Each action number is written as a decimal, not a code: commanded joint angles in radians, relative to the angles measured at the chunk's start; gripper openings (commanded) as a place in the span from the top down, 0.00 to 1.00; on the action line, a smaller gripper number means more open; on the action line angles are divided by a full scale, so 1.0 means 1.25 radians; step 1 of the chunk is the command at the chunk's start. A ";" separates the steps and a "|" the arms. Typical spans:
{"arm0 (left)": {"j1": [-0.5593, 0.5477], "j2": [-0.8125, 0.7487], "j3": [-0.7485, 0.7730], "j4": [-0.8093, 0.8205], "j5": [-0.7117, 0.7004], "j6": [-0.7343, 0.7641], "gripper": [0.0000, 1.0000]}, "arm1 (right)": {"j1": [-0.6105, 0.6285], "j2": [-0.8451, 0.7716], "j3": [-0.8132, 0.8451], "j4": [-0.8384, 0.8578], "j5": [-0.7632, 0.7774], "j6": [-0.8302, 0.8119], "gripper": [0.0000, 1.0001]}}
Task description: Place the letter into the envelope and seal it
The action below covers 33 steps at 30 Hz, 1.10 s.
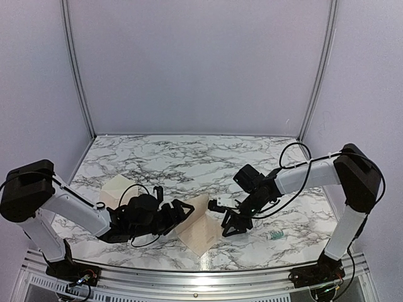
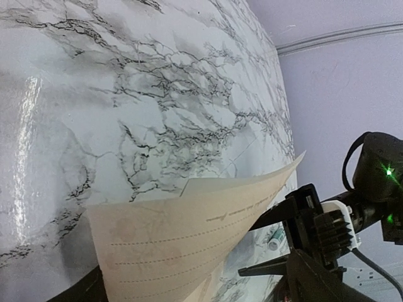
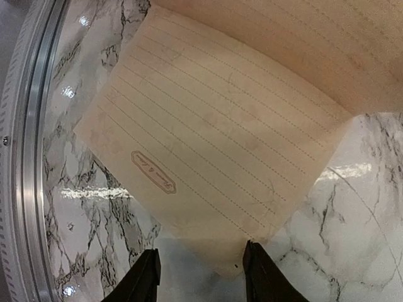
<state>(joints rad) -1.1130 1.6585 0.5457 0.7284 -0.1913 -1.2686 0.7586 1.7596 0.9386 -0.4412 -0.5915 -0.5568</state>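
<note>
I have the left claw (image 1: pixel 185 211) open at the letter (image 1: pixel 201 233). The letter's left side curls up off the worktop (image 1: pixel 189 157) while the other half lies flat. The printed dotted lines face up. The right claw (image 1: pixel 221 217) sits at the letter's right, with its fingers (image 3: pixel 146 277) partly closed. The letter's corner lies on the worktop just ahead of them and is not gripped. The envelope (image 1: pixel 116 190) lies flat to the left of the letter, partly behind my left arm. A small object (image 1: pixel 277 236) rests right of the letter, past the right claw, and is too small to make out.
</note>
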 commanded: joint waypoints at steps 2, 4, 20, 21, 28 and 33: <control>0.002 0.003 -0.053 0.176 -0.057 0.026 0.17 | -0.019 0.036 -0.001 -0.033 -0.011 0.031 0.56; 0.002 0.001 -0.058 0.199 -0.066 0.042 0.22 | -0.025 0.034 -0.001 -0.031 -0.015 0.033 0.56; 0.001 0.005 -0.054 0.226 -0.057 0.116 0.75 | -0.045 0.030 -0.001 -0.027 -0.038 0.037 0.56; 0.001 0.007 -0.055 0.226 -0.058 0.121 0.75 | -0.046 0.031 -0.001 -0.029 -0.040 0.036 0.56; -0.002 0.008 -0.049 0.207 -0.076 0.177 0.80 | -0.046 0.027 0.001 -0.032 -0.041 0.033 0.56; -0.003 -0.035 -0.020 0.106 -0.097 0.303 0.91 | -0.058 -0.033 0.019 -0.086 -0.027 -0.021 0.56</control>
<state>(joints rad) -1.1137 1.6680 0.4847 0.9562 -0.2737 -1.0420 0.7094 1.7714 0.9394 -0.4488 -0.6674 -0.5320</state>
